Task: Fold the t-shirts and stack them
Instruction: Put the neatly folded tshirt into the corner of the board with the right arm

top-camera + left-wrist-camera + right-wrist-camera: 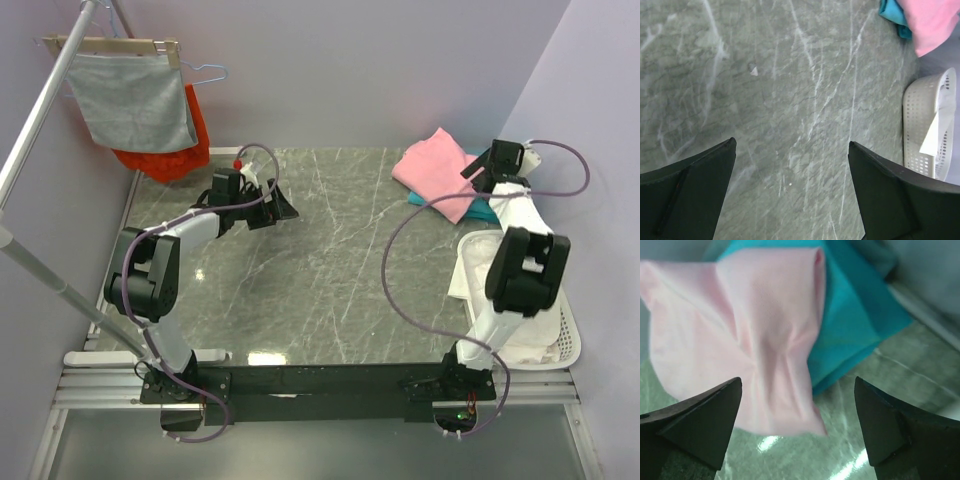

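A folded light pink t-shirt [437, 168] lies at the back right of the marble table, on top of a folded teal t-shirt [478, 209]. In the right wrist view the pink shirt [740, 340] covers most of the teal one [855, 320], and its lower edge hangs loose over the table. My right gripper [798, 390] is open and empty, just above the front edge of the stack; it also shows in the top view [478, 172]. My left gripper [283, 207] is open and empty over bare table at the back left [791, 150]. Both shirts show far off in the left wrist view [935, 22].
A white perforated basket [560, 335] with white cloth [480, 262] in it stands at the right edge; it also shows in the left wrist view [920, 130]. A grey cloth [135, 100] and an orange-red garment [195, 135] hang on a rack at the back left.
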`<move>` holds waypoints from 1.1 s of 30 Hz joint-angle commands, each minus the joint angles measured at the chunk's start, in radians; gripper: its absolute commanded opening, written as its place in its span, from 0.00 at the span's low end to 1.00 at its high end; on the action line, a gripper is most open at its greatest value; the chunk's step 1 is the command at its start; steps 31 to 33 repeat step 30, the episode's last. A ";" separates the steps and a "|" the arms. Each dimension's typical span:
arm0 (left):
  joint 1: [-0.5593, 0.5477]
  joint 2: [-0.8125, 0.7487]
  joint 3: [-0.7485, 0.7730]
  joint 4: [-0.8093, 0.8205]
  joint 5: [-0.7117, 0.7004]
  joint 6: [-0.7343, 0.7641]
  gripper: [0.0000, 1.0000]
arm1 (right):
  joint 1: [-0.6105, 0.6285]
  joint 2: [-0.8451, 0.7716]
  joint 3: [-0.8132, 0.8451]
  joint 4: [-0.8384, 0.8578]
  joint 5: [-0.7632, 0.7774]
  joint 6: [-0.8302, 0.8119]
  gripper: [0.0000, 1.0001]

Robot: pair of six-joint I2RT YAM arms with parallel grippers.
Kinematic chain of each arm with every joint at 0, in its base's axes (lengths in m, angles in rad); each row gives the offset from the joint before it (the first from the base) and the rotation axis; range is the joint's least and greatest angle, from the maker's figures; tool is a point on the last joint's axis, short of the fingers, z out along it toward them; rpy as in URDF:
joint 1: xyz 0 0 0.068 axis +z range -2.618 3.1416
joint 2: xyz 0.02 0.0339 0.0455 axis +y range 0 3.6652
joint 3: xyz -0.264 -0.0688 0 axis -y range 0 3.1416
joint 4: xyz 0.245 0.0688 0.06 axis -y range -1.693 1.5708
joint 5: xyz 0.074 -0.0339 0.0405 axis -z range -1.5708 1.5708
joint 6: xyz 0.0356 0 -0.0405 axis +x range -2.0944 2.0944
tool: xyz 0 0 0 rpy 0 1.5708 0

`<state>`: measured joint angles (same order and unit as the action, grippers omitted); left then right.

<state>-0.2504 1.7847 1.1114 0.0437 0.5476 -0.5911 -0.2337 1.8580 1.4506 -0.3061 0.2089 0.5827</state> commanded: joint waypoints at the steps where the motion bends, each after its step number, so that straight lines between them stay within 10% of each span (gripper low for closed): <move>1: -0.004 -0.060 -0.030 0.035 -0.054 -0.003 0.99 | 0.028 -0.215 -0.142 0.177 0.135 -0.024 1.00; 33: -0.038 -0.503 -0.197 -0.188 -0.607 0.002 1.00 | 0.415 -0.974 -0.870 0.158 0.059 -0.135 1.00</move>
